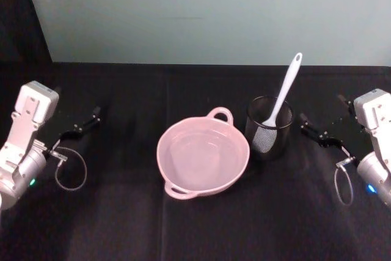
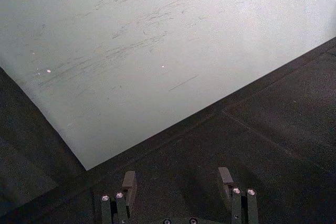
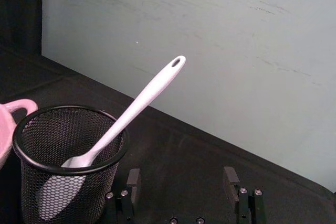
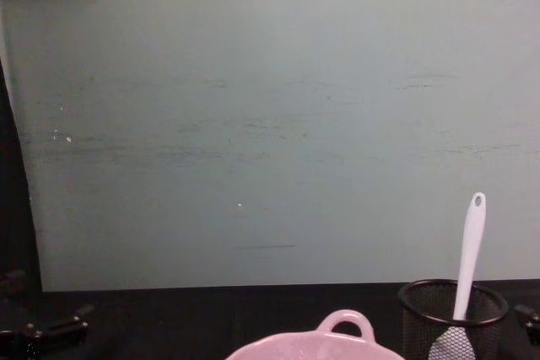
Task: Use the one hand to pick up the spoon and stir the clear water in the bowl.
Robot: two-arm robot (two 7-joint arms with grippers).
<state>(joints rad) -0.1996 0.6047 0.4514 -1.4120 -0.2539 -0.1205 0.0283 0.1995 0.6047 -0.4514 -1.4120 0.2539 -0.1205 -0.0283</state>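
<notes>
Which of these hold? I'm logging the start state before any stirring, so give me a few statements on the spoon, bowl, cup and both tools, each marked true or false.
1. The spoon stands head-down in the black mesh cup. True.
2. The pink bowl sits on the cup's right. False: it sits on the cup's left, close beside it.
3. The right tool grips the spoon's handle. False: it is open and empty, hanging beside the cup.
4. The left tool is open and holds nothing. True.
5. The spoon's handle has a hole at its top end. True.
</notes>
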